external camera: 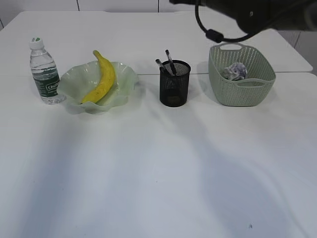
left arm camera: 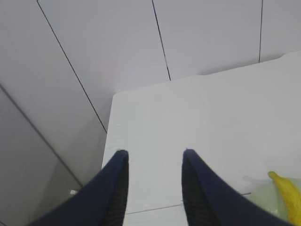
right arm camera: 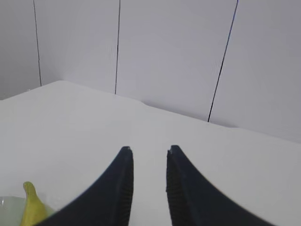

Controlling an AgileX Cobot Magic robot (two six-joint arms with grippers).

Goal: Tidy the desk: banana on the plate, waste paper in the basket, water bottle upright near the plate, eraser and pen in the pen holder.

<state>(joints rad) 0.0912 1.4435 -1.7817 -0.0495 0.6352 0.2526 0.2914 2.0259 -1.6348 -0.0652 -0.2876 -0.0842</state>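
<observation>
We see the banana [external camera: 102,79] lying in the plate [external camera: 126,82], near the desk's [external camera: 158,168] left edge toward the far side. Its long axis runs from the plate's near-left part up to the far rim, the stem end pointing away from us and rising just above the wavy rim; its lower end rests in the dish's hollow. The water bottle [external camera: 44,72] stands upright just beside the plate on the left, cap up. The pen holder [external camera: 174,83] stands near the middle of the far half, with two dark pens [external camera: 167,63] leaning out toward the far left; we cannot make out the eraser through the mesh. The basket [external camera: 241,74] sits toward the right edge, its long axis running front to back, with a crumpled paper wad [external camera: 234,72] inside.

In the exterior view only a dark arm part and a looping cable [external camera: 213,32] show at the top right, cut off by the frame; neither gripper shows there. The left gripper [left arm camera: 156,153] hangs with its dark fingers apart and nothing between them, high above the desk and pointing toward its far left corner, the banana tip at the frame's lower right. The right gripper [right arm camera: 149,149] likewise has its fingers parted around empty air, with the banana's stem at the lower left.
</observation>
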